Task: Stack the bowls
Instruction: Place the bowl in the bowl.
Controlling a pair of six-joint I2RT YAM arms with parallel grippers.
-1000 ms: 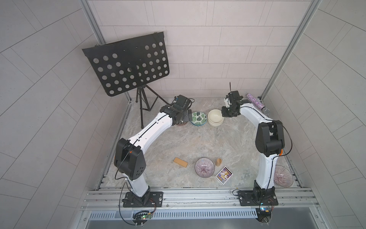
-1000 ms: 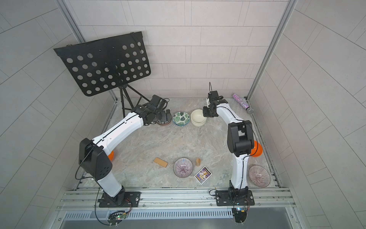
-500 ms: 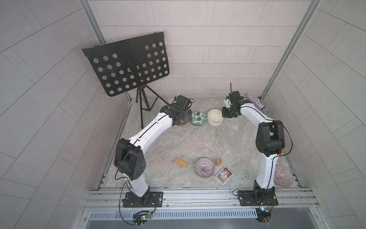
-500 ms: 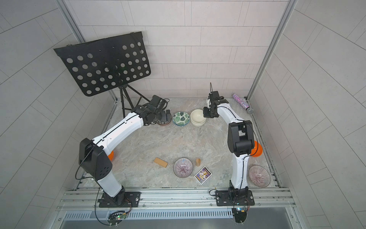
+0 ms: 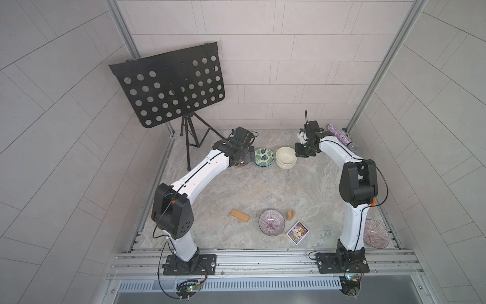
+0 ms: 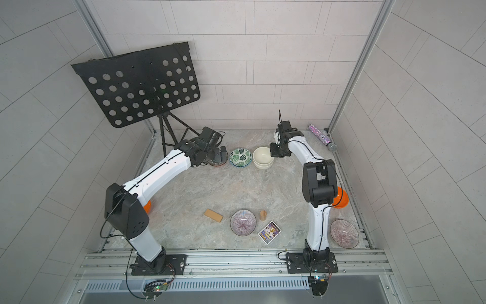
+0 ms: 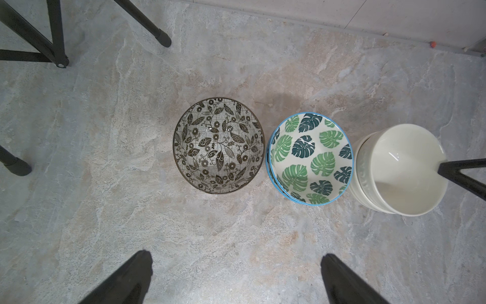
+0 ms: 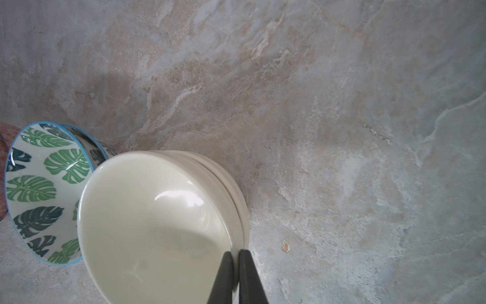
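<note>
Right end effector (image 8: 236, 254) with its two dark fingers pinched over the rim of the upper cream bowl (image 8: 152, 223), one finger inside and one outside. This bowl sits nested in a lower cream bowl (image 8: 243, 208). A green leaf-print bowl (image 8: 44, 189) stands touching the stack on the marbled tabletop (image 8: 342, 131).

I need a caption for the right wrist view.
Right gripper pinches the rim of the upper plain cream bowl, nested in a second cream bowl, beside stacked green-leaf bowls.
</note>
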